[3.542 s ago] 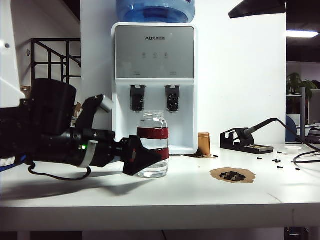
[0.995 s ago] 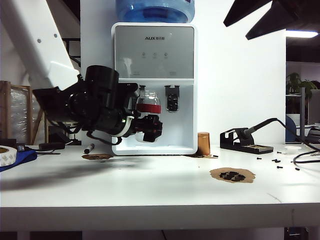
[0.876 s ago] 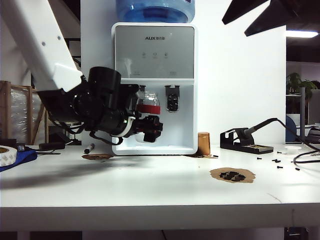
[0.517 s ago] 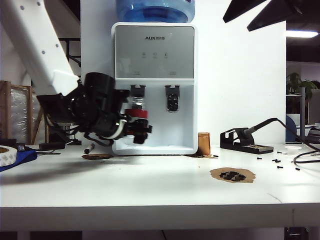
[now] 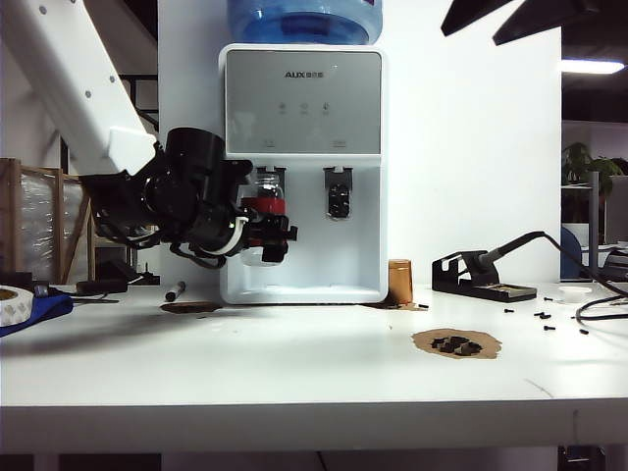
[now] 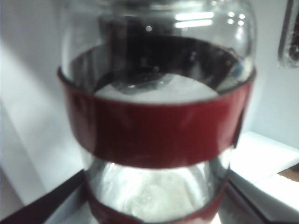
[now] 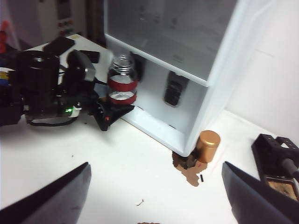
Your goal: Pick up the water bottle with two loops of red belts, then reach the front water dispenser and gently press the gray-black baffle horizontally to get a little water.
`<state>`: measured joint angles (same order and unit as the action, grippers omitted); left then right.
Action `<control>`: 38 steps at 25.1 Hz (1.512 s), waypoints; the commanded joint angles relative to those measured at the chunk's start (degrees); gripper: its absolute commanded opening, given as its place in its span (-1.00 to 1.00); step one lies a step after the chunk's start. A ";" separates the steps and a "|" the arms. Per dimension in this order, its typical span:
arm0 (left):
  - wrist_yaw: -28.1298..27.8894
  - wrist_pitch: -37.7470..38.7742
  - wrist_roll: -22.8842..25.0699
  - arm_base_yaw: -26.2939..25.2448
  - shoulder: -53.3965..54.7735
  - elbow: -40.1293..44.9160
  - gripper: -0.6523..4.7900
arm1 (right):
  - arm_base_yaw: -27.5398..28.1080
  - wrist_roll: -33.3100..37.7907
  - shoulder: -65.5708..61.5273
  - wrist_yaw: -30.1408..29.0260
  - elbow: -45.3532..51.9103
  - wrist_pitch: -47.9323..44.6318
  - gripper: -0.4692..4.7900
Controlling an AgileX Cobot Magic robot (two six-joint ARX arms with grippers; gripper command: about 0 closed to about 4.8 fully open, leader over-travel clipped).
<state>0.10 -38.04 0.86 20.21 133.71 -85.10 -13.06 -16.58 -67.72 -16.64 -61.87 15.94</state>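
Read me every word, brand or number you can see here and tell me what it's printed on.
"AUX": top of the gray front panel of the water dispenser; small characters beside it are too blurred to read.
Icons above the taps: too small to read.
Water bottle in the left pincer: no text visible.

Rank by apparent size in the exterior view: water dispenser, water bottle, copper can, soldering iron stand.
1. Water dispenser, by far.
2. Soldering iron stand.
3. Water bottle, held in the left gripper, partly hidden.
4. Copper can.
Ranks 2 and 3 are close.
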 commanded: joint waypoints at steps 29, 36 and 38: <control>-0.79 -0.09 -1.29 -0.70 3.89 -6.12 -0.78 | -0.07 2.05 -0.04 -1.77 -0.28 -1.97 1.00; -0.72 -0.09 -1.31 -0.68 3.89 -6.12 -0.78 | -0.07 2.03 -0.02 -1.77 -0.28 -1.99 1.00; -0.04 -0.09 -1.33 -0.63 3.89 -6.12 -0.78 | -0.07 2.03 -0.02 -1.77 -0.28 -1.99 1.00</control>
<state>-0.03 -36.47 -0.19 19.64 137.91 -90.59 -13.06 -14.79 -67.75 -18.04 -61.87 14.72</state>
